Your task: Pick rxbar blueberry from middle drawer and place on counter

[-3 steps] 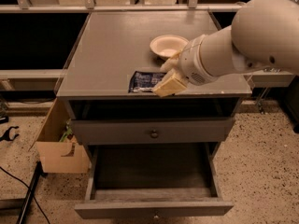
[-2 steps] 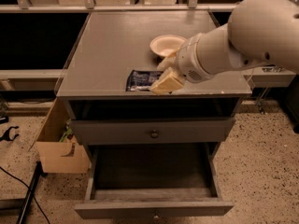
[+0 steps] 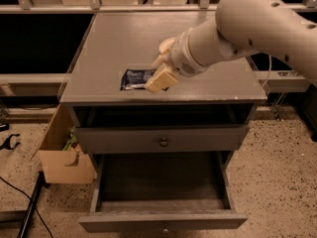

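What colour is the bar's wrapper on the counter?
The rxbar blueberry is dark blue-black with pale print, in the camera view; the gripper sits at one end.

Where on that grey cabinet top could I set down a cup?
The counter is bare left of and behind the rxbar blueberry, up to the back edge. Front centre is crowded: the gripper sits at the bar's right end. The open middle drawer looks bare too.

Floor: you see pale speckled floor [image 3: 277, 172] | Left: open cardboard box [image 3: 62, 157] beside the cabinet [image 3: 163, 142], black cable [image 3: 20, 197] trailing | Back: dark low shelving [image 3: 39, 38] | Light: dim | Gripper [image 3: 161, 66]: above the cabinet's front edge
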